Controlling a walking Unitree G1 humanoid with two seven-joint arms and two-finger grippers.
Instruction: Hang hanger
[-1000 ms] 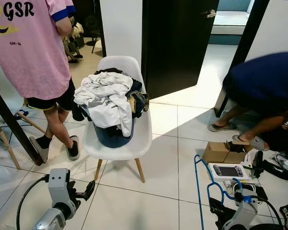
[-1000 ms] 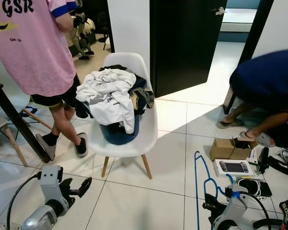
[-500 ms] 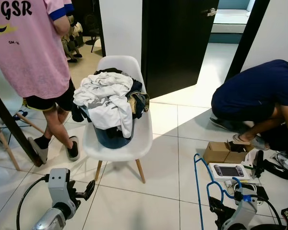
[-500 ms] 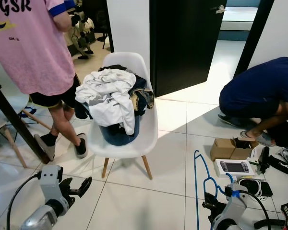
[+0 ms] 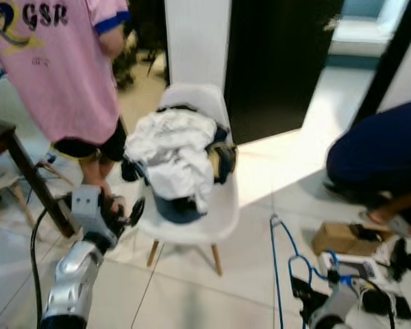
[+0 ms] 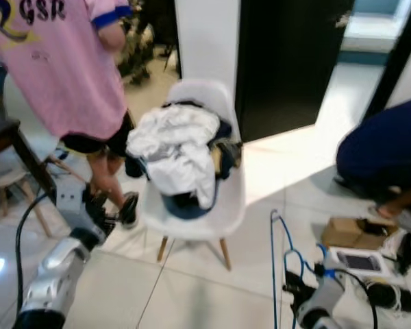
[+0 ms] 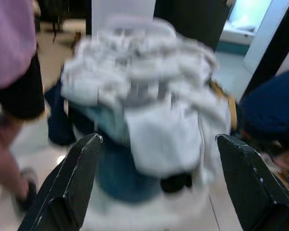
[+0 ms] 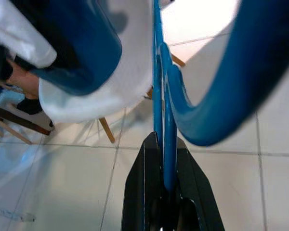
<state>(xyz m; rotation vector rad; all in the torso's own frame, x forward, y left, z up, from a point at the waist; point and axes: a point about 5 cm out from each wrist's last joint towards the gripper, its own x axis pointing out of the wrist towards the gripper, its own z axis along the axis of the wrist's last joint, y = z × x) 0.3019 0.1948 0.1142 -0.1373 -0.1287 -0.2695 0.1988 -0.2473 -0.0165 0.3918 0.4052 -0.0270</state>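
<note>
A blue wire hanger (image 5: pixel 282 255) stands up from my right gripper (image 5: pixel 305 293), low at the right over the floor tiles. In the right wrist view the black fingers (image 8: pixel 147 163) are shut on the blue hanger (image 8: pixel 169 120). My left gripper (image 5: pixel 127 205) is raised beside the left edge of a white chair (image 5: pixel 216 212). Its fingers (image 7: pixel 74 180) stand wide open with nothing between them, facing a pile of white and dark clothes (image 7: pixel 144 106). The clothes (image 5: pixel 175 147) spill over a blue basket (image 5: pixel 177 207) on the chair seat.
A person in a pink shirt (image 5: pixel 55 68) stands at the left of the chair, by a dark table (image 5: pixel 7 133). A person in dark blue (image 5: pixel 383 151) crouches at the right. A cardboard box (image 5: pixel 339 236) and devices lie on the floor. A dark door (image 5: pixel 281 62) stands behind.
My left arm has lifted a little, up to the chair's left side. The picture has shifted and blurred. The right gripper still holds the hanger.
</note>
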